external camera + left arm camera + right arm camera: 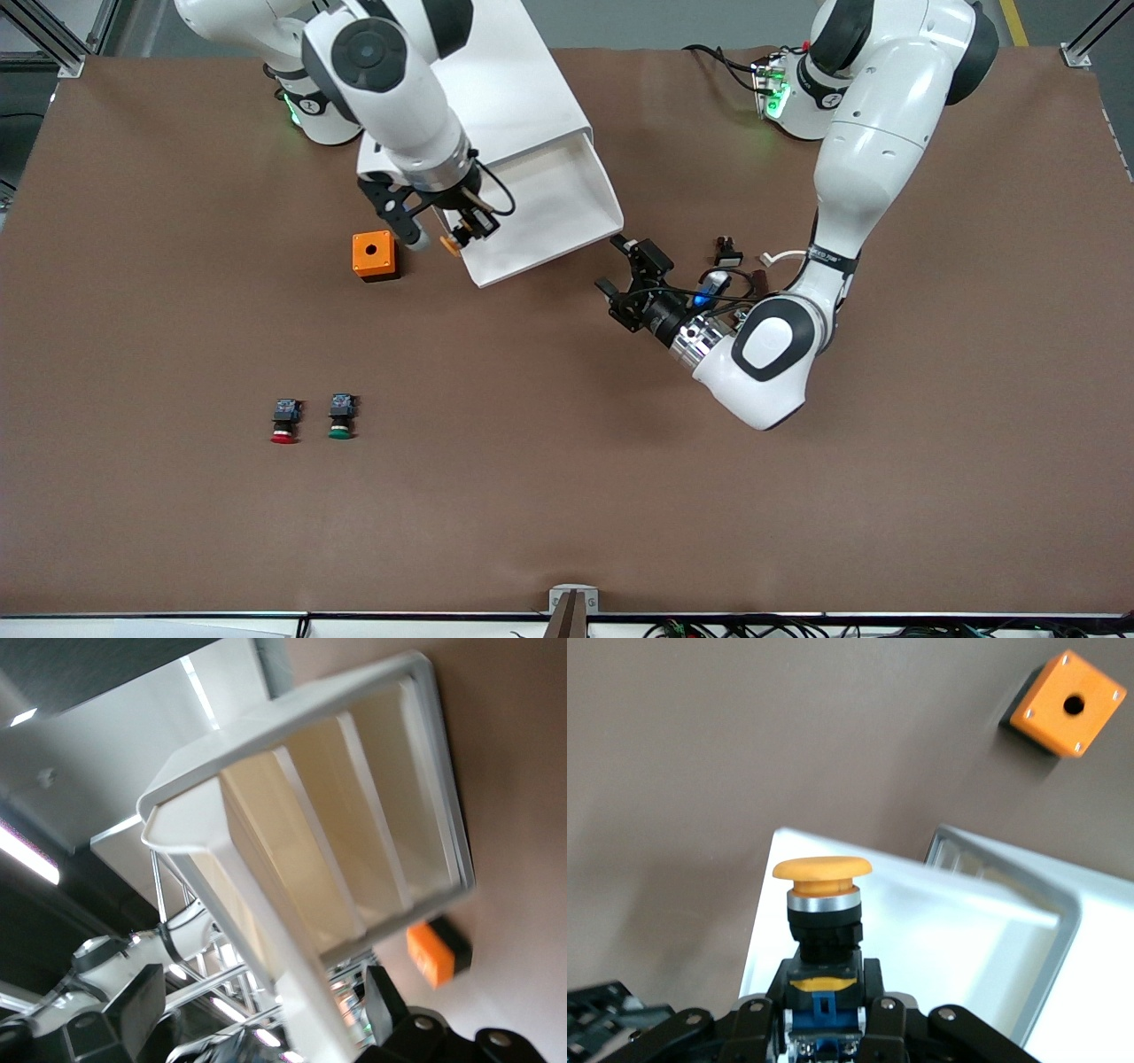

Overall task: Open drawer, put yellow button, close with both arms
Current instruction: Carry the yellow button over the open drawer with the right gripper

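The top drawer stands pulled out of the white cabinet, and its tray is bare. My right gripper is shut on the yellow button and holds it over the drawer's side rim, at the corner toward the right arm's end. In the right wrist view the yellow cap points away from the gripper, above the white tray. My left gripper is open just in front of the drawer's front corner. In the left wrist view the drawer's front rim runs between the spread fingers.
An orange box with a hole sits beside the drawer toward the right arm's end; it also shows in the right wrist view. A red-capped button and a green-capped button lie nearer the front camera. Small loose parts lie by the left arm.
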You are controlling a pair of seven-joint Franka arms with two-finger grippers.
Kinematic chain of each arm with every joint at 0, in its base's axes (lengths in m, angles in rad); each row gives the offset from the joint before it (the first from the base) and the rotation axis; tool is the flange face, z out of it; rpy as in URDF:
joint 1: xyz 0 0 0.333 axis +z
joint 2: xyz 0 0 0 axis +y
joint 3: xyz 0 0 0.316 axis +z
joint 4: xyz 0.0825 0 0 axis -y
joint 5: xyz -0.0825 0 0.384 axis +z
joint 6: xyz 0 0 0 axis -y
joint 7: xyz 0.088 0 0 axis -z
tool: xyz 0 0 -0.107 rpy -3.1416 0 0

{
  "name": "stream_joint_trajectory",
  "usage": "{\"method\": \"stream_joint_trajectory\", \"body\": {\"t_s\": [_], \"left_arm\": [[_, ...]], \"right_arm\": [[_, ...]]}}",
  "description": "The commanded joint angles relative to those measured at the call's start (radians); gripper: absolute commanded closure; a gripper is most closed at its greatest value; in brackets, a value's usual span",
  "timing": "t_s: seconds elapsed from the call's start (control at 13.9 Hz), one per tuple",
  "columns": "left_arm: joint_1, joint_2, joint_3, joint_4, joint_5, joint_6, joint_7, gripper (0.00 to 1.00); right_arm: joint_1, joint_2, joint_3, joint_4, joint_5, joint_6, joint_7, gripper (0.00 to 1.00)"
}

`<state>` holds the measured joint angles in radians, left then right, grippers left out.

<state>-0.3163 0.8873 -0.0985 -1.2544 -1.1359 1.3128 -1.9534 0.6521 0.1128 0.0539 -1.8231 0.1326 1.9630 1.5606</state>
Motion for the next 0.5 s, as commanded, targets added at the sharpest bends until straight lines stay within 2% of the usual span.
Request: {"method": "stream_joint_trajectory", "body": {"t_s": [0.0, 0.14, 0.43], "left_arm": [[-0.006, 0.001, 0.006, 0.069, 0.007, 0.006, 0.181, 0.01], [-0.026, -0.019, 0.022, 0.078, 0.043, 0.006, 0.337, 0.01], [-0.073, -0.119, 0.026, 0.096, 0.267, 0.101, 0.591, 0.01]], "right_arm": [[0.070, 0.022, -0.013, -0.010, -0.039, 0.037, 0.111, 1.00], [0.106, 0.044, -0.013, -0.010, -0.064, 0.063, 0.177, 1.00], [0.161, 0.068, -0.013, -0.002, -0.082, 0.097, 0.272, 1.00]]}}
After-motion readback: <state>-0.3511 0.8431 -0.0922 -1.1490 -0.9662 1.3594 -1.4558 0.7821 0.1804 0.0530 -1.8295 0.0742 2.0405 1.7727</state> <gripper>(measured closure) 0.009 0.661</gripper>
